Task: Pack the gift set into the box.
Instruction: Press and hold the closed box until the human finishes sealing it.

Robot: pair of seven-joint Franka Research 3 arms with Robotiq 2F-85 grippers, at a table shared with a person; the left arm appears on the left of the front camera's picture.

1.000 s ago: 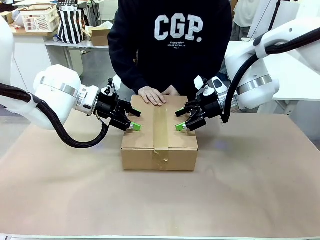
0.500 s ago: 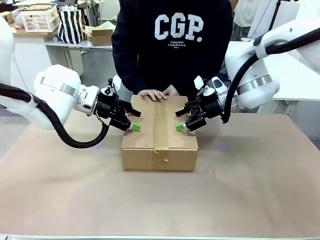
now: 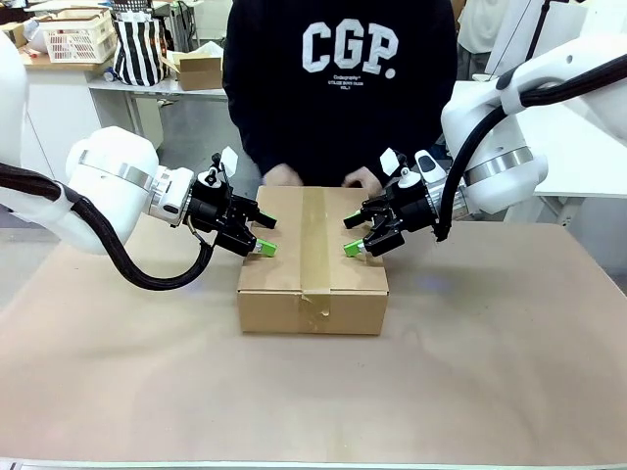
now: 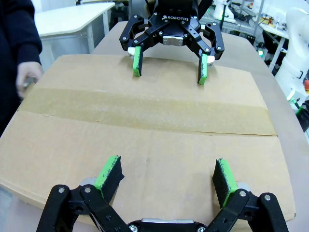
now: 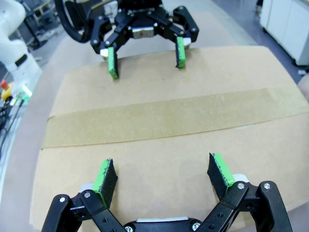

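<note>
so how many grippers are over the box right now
2. The left gripper is open over the left part of the box top, and the right gripper is open over its right part, one on each side of the tape strip. Contact with the cardboard is unclear.

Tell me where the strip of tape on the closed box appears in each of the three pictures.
Front view: the tape runs down the middle of the box top, between both end effectors.
Left wrist view: the tape crosses the picture side to side.
Right wrist view: the tape crosses likewise.
Shared landmark: the opposite end effector beyond the tape.
</note>
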